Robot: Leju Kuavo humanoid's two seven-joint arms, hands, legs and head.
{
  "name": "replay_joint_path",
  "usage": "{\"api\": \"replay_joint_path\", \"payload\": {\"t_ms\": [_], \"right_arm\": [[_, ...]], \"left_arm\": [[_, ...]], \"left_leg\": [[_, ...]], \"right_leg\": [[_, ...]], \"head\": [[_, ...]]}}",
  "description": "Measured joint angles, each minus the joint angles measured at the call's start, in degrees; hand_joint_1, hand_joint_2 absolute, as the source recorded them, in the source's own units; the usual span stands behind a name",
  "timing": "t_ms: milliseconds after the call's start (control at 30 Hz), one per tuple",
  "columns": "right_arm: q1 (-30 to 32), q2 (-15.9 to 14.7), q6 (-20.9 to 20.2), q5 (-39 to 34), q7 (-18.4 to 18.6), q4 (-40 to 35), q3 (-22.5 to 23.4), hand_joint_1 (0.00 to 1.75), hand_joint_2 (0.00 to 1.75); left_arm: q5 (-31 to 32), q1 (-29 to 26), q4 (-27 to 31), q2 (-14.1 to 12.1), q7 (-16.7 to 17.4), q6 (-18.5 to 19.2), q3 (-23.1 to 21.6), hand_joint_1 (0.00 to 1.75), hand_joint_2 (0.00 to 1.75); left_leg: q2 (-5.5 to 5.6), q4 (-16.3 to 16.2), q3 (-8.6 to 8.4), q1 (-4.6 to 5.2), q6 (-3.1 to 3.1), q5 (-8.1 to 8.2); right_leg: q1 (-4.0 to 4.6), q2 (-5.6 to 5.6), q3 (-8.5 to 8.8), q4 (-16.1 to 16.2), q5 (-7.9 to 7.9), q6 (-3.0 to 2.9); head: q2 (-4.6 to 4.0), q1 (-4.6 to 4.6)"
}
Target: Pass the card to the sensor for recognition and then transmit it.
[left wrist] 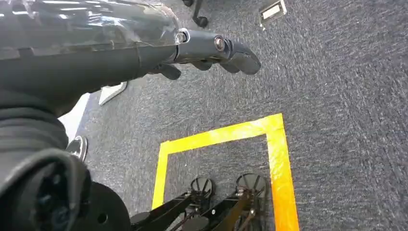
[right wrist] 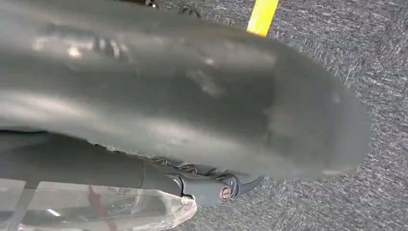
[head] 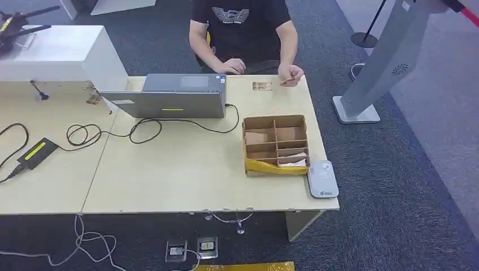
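Observation:
A cardboard box (head: 272,167) with dividers stands on the right part of the table and holds cards (head: 256,138) in its compartments. The grey card sensor (head: 322,179) lies just right of it, at the table's front right corner. Another card (head: 261,86) lies at the table's far edge. A person's hand (head: 290,74) beside it holds a small card. My left hand (left wrist: 207,48) hangs over the carpet with its fingers stretched out and nothing in them. My right hand (right wrist: 192,110) also hangs over the carpet. Its thick thumb is blurred and close, and no object sits in it.
A person sits behind the table. A grey laptop (head: 175,97) stands at the table's middle back, with cables and a black power brick (head: 36,152) to the left. A white cabinet (head: 56,53) is at the far left and a grey stand (head: 375,68) on the right. Yellow tape (left wrist: 276,159) marks the carpet.

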State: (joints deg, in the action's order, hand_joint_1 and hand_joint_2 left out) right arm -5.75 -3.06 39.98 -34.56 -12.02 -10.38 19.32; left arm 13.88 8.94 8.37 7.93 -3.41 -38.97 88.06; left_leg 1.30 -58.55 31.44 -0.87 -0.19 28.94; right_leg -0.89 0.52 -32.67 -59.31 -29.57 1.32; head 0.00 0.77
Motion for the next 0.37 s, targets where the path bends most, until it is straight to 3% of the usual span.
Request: {"api": "replay_joint_path", "payload": {"t_ms": [233, 367], "right_arm": [[-0.1, 0.3, -0.2, 0.6, 0.0, 0.2, 1.0, 0.00, 0.00], [-0.1, 0.4, -2.6, 0.8, 0.3, 0.2, 1.5, 0.00, 0.00]], "left_arm": [[-1.9, 0.0, 0.0, 0.1, 0.4, 0.5, 0.0, 0.00, 0.00], [-2.5, 0.0, 0.0, 0.1, 0.4, 1.2, 0.0, 0.00, 0.00]], "left_leg": [[-0.02, 0.0, -0.01, 0.00, 0.00, 0.00], [-0.02, 0.0, -0.01, 0.00, 0.00, 0.00]], "right_leg": [[0.00, 0.01, 0.00, 0.0, 0.00, 0.00], [0.00, 0.01, 0.00, 0.0, 0.00, 0.00]], "head": [[0.02, 0.00], [0.00, 0.00]]}}
